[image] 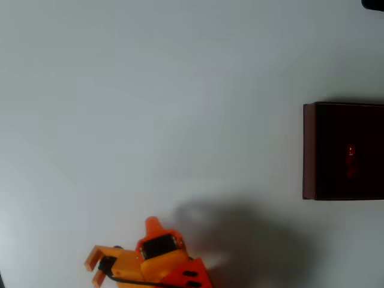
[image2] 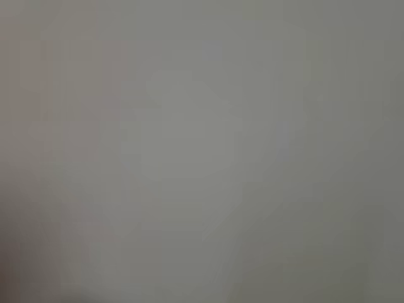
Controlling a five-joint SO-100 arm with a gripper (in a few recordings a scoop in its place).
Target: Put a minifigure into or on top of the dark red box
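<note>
The dark red box [image: 309,150] sits at the right edge of the overhead view, partly cut off by the frame. A faint red shape, the minifigure [image: 351,152], lies inside on its near-black floor. My orange gripper [image: 95,268] is far away at the bottom left, low over the white table, pointing down and toward the top of the picture. Its two fingers are shut with nothing between them. The wrist view is a blurred grey surface.
White table [image: 150,108] spreads between the gripper and the box. The arm's shadow [image: 240,240] falls on it to the right of the arm. A dark object [image: 375,3] pokes in at the top right corner.
</note>
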